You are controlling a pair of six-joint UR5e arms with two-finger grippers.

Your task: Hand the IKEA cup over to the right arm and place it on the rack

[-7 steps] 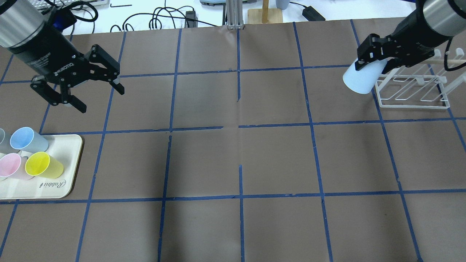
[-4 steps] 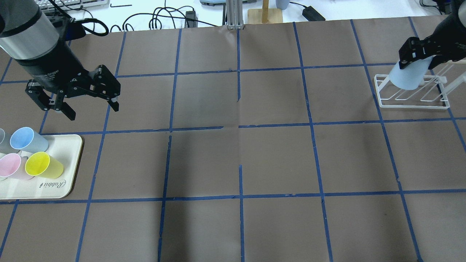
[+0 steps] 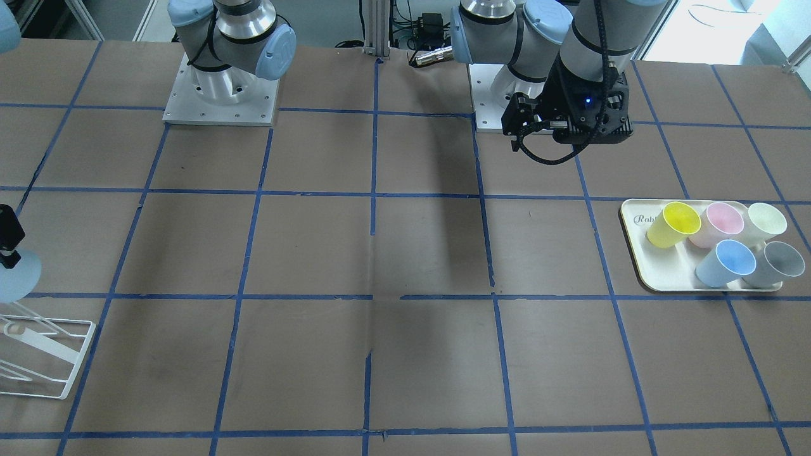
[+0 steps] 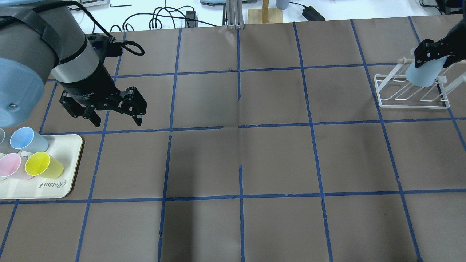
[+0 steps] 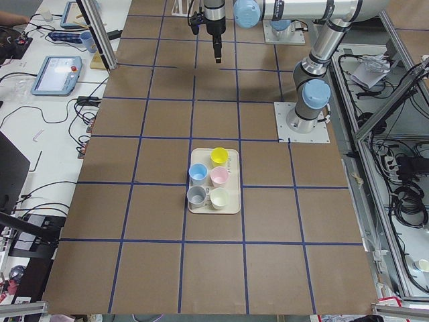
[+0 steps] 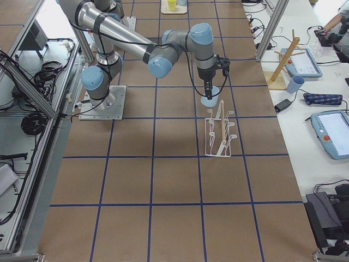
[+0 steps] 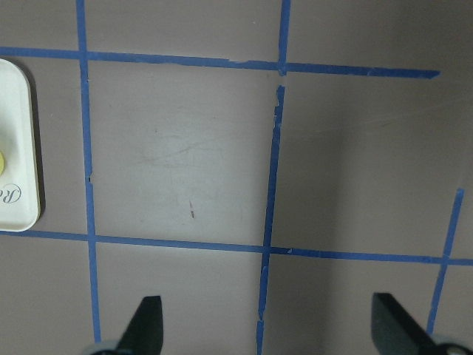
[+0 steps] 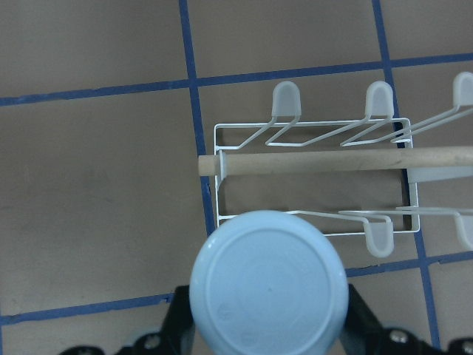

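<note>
The pale light-blue IKEA cup [image 4: 422, 74] is held upside down in my right gripper [image 4: 435, 60], which is shut on it just above the left end of the white wire rack [image 4: 413, 100]. In the right wrist view the cup's round base [image 8: 269, 288] fills the lower middle between the fingers, with the rack [image 8: 314, 133] and its pale pegs beyond it. The cup hangs near one end of the rack in the exterior right view [image 6: 209, 100]. My left gripper [image 4: 116, 118] is open and empty above bare table; its fingertips [image 7: 148, 322] show nothing between them.
A cream tray [image 4: 65, 171] at the near left holds a second blue cup [image 4: 25, 139], a yellow cup [image 4: 42, 163], a pink cup [image 4: 11, 165] and others. A wooden rod [image 8: 325, 161] lies across the rack top. Cables lie along the far table edge.
My right gripper carried the cup rightward from beside the rack to over it. My left arm moved right and nearer, still open.
</note>
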